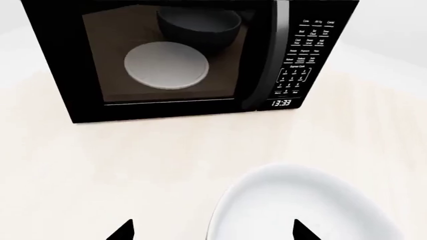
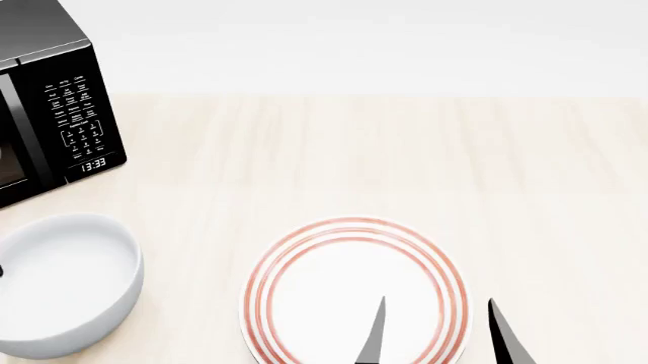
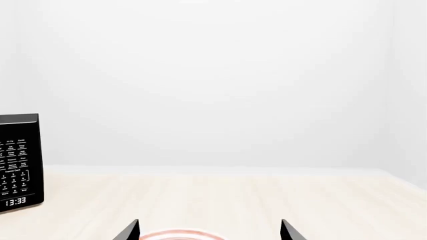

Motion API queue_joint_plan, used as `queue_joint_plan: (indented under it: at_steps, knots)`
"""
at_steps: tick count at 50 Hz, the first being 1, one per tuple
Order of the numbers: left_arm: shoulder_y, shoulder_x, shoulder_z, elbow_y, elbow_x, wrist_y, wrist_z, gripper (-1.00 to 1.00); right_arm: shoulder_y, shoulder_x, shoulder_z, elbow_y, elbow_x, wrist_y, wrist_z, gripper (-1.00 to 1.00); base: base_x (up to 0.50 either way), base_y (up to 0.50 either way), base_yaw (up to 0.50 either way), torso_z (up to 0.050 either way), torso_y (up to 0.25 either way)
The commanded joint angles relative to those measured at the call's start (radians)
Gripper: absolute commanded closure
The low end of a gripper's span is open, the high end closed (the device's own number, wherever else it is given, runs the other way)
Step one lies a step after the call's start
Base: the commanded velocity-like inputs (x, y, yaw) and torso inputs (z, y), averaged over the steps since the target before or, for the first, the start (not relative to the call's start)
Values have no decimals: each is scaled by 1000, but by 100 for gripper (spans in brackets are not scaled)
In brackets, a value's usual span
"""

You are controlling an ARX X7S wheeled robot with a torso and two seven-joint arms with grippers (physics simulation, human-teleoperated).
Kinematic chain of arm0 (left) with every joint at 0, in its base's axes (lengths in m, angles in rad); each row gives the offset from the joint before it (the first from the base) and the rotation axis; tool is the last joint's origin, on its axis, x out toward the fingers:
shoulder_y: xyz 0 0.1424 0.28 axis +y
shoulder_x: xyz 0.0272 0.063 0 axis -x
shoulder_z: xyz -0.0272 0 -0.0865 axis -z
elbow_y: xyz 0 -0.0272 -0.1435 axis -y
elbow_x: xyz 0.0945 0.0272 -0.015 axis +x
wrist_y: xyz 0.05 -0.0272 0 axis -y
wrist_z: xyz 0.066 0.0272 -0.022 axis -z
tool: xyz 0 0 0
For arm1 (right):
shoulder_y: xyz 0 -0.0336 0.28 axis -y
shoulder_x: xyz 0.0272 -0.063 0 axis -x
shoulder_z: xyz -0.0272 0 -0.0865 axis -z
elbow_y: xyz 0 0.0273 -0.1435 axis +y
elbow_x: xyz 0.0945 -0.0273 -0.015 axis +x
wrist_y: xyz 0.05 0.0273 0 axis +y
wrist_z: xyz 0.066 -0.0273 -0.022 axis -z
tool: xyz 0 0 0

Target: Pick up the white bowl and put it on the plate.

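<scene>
The white bowl (image 2: 61, 284) stands upright on the table at the near left, in front of the microwave. In the left wrist view the bowl (image 1: 300, 205) lies under my left gripper (image 1: 213, 231), which is open and empty; one fingertip is over the bowl's inside, the other over bare table beside its rim. The plate (image 2: 354, 292), white with thin red rings, lies empty at the near centre. My right gripper (image 2: 438, 327) is open and empty above the plate's near right part. The plate's far rim (image 3: 177, 234) shows between the fingertips of that gripper (image 3: 209, 231).
A black microwave (image 2: 51, 114) stands at the far left with its clock reading 13:33. Through its door (image 1: 167, 55) I see a pale glass disc (image 1: 167, 65) and a dark bowl (image 1: 199, 27). The light wooden table (image 2: 405, 159) runs back to a white wall.
</scene>
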State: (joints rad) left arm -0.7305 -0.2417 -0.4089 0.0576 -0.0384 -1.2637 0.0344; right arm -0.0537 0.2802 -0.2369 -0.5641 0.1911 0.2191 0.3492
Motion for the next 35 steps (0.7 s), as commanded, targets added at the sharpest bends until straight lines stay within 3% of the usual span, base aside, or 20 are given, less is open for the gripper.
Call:
queue_joint_plan:
  at_steps: [1,25,35]
  knots:
    - [6,2,-9,-39,-2,18,-5,-100,2,6,-5,2,4,-1,6,-100,0,0,0,0,0]
    - [50,29,-20,2,-14,-8,-14,-100,5,15,-16,7,9,-6,17,-100,0,0,0,0,0]
    - [24,18,-17,-87,-15,45,-15,-100,6,18,-19,9,12,-9,20,-100,0,0,0,0,0]
